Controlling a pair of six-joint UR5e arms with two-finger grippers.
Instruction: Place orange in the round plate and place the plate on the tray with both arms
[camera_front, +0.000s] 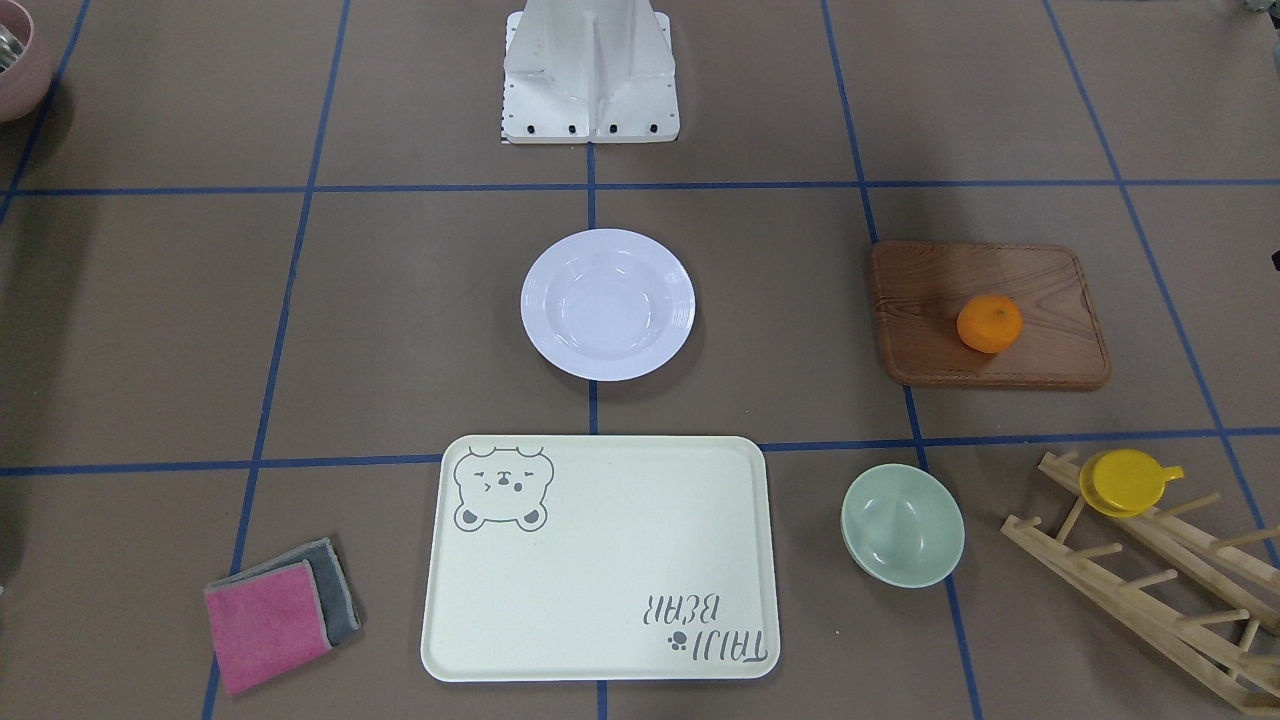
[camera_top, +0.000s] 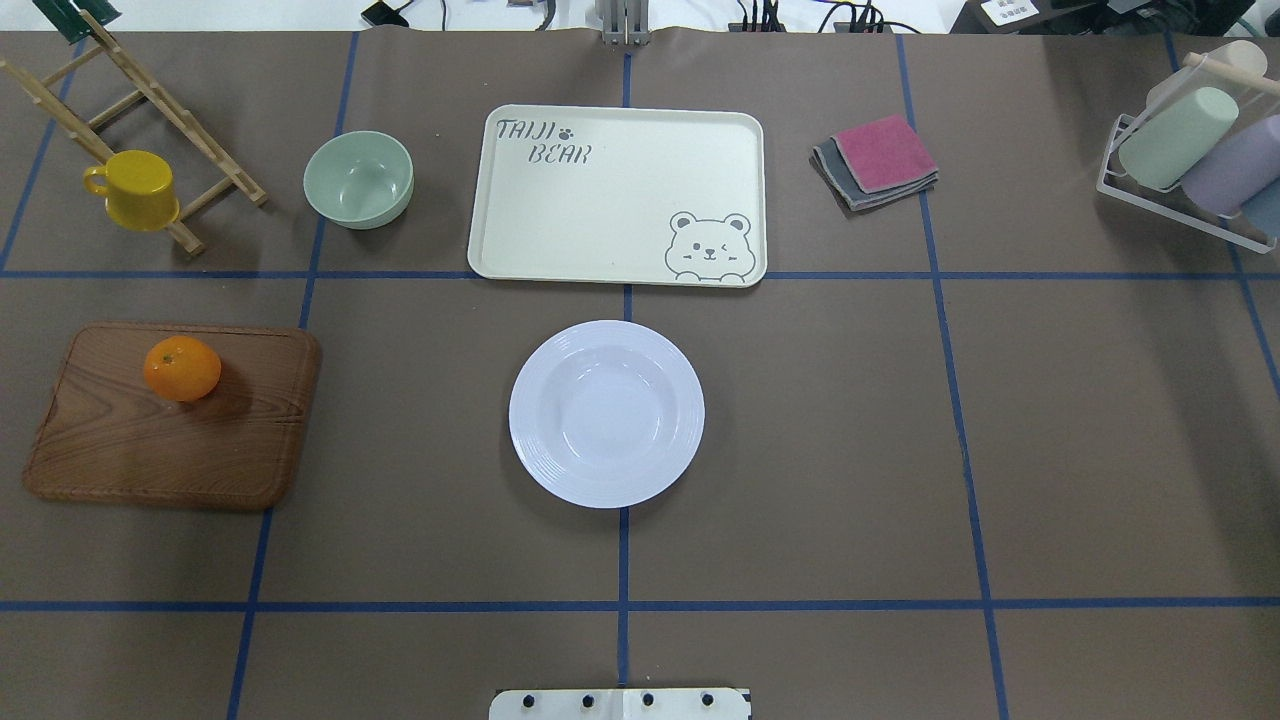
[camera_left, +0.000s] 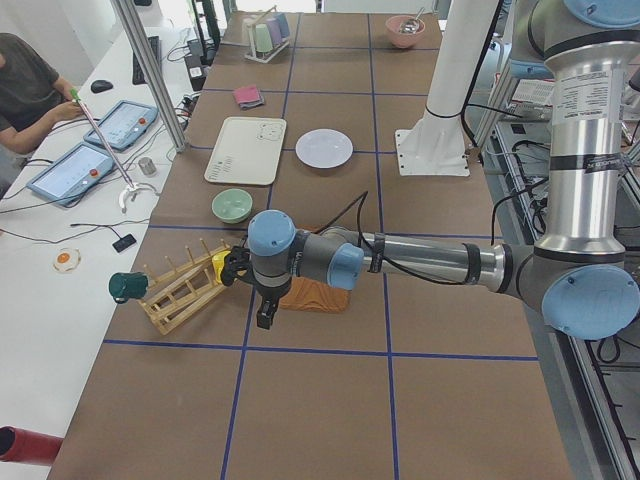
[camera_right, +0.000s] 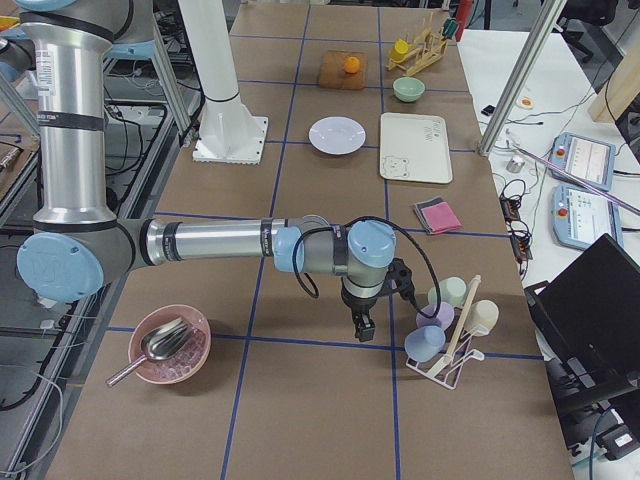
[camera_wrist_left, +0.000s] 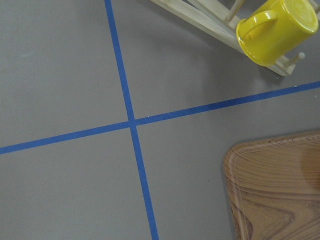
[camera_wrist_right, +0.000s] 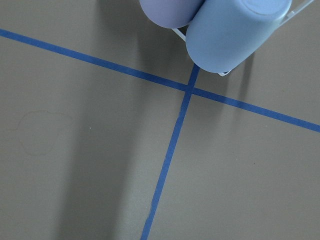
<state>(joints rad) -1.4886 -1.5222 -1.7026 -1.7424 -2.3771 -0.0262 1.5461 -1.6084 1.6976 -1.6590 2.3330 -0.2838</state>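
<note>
Even o/h light, soft shadows

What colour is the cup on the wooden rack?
Yellow; the cup shows best in the left wrist view.

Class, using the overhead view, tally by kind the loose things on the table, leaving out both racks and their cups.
Plates: 1, the round plate
Bowls: 1, pale-green bowl
Trays: 1, the tray
Boards: 1, wooden board
Fruit: 1, the orange
Cloths: 2, pink cloth on grey cloth
Total: 7
</note>
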